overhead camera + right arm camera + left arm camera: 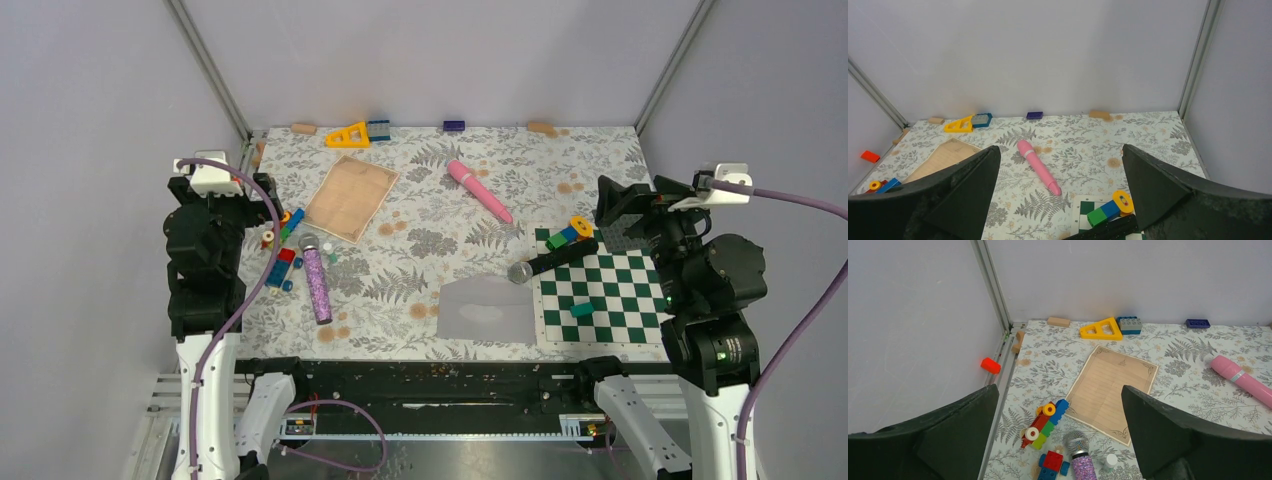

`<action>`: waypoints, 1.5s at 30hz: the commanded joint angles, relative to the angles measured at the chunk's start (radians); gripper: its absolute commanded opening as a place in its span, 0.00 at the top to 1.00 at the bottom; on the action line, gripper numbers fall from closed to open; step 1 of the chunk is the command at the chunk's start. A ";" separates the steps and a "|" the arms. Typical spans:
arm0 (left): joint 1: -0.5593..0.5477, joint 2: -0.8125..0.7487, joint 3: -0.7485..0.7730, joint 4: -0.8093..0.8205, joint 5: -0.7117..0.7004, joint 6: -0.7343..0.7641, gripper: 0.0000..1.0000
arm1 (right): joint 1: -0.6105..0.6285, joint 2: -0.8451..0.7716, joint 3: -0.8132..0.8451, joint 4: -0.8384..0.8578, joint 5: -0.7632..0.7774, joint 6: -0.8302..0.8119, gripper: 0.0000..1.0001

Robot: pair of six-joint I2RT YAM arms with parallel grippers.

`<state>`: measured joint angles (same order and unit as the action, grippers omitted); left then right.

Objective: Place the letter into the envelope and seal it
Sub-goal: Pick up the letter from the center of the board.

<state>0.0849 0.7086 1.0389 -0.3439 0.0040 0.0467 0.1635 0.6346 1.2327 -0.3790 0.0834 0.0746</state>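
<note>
As I judge it, none of the job is done yet. The envelope [487, 308] lies flat on the desk [415, 265] towards my side. Its right edge touches a green-and-white checked mat [610, 290], and I see no paper in it. From above I cannot tell whether its pointed flap is folded down or open. The letter [350, 197], a tan sheet with a printed border, lies flat well apart from the envelope, further back and to its left. A glittery purple microphone [317, 282] lies left of the envelope, near the letter's closest corner. My left hand [1059, 395] is spread wide and empty, raised far to the left of the envelope and pointing level toward the back wall. My right hand [1060, 152] is also spread wide and empty, raised to the right of the envelope beyond the mat. Everything is left to do: pick up the letter, slide it into the envelope and close the flap.
</note>
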 commanded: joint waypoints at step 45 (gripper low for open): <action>-0.584 0.924 0.201 0.132 -0.565 0.316 0.01 | 0.002 0.026 -0.336 0.098 -0.496 -0.226 0.01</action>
<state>-0.4629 1.5642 1.1881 -0.2726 -0.4179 0.3225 0.1635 0.6662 0.9081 -0.3447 -0.3714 -0.1528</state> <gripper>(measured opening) 0.986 0.986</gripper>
